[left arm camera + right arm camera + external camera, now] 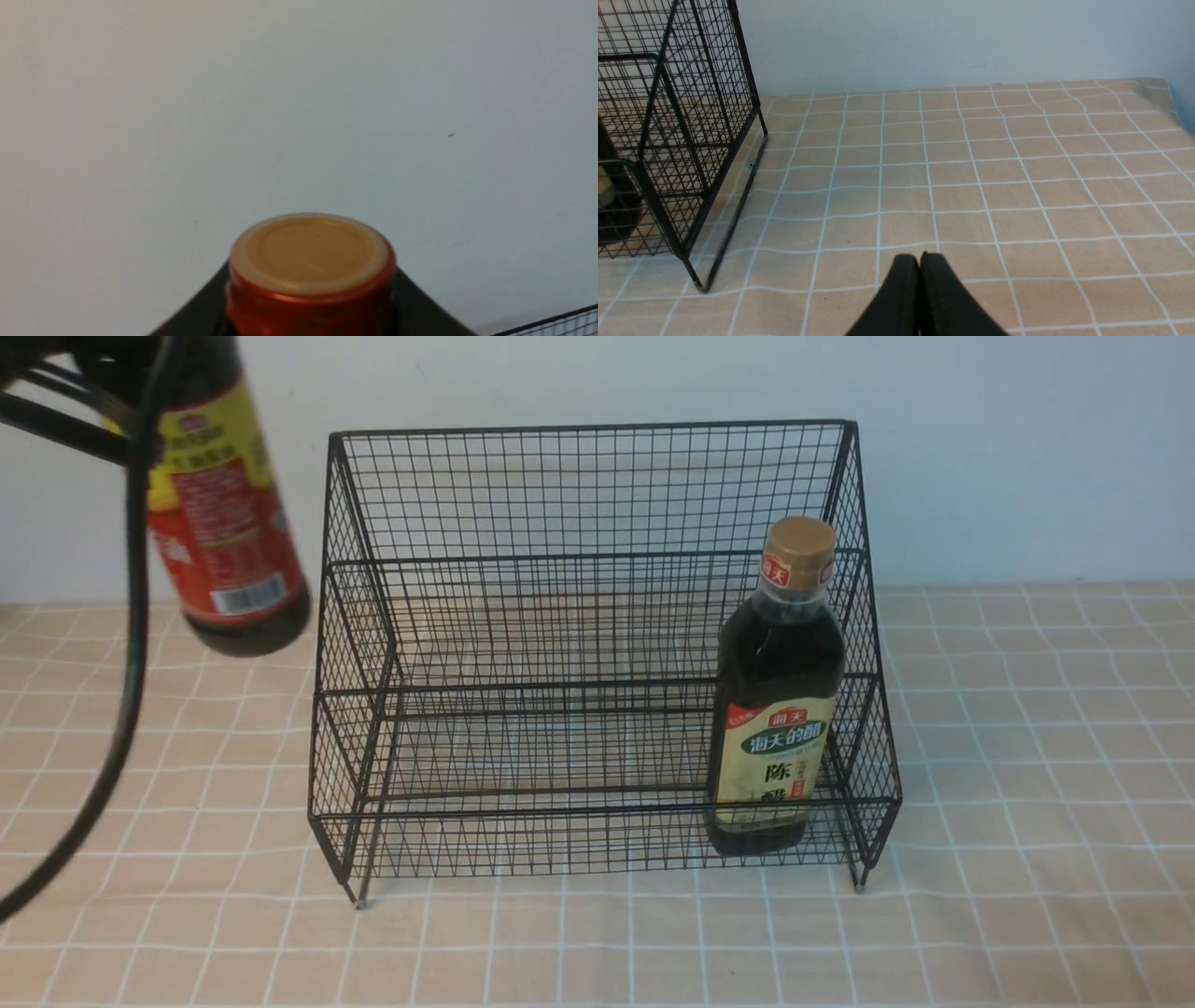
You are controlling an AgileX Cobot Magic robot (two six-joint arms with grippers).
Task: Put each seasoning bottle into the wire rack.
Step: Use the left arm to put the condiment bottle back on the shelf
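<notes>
The wire rack [597, 495] stands on the checked tablecloth in the middle of the front view. The square-shouldered bottle with the cream-green label [775, 709] stands upright in the rack's lower tier at the right end. My left gripper [310, 303] is shut on the red neck of the long bottle, whose tan cap [310, 247] faces the left wrist camera. That bottle [224, 523] hangs tilted in the air, left of the rack and above the table. My right gripper [919, 259] is shut and empty over the cloth, right of the rack [691, 116].
A black cable [131, 663] hangs from my left arm down the left side of the front view. A pale wall stands behind the rack. The tablecloth [1017, 163] stretches right of the rack to its far edge.
</notes>
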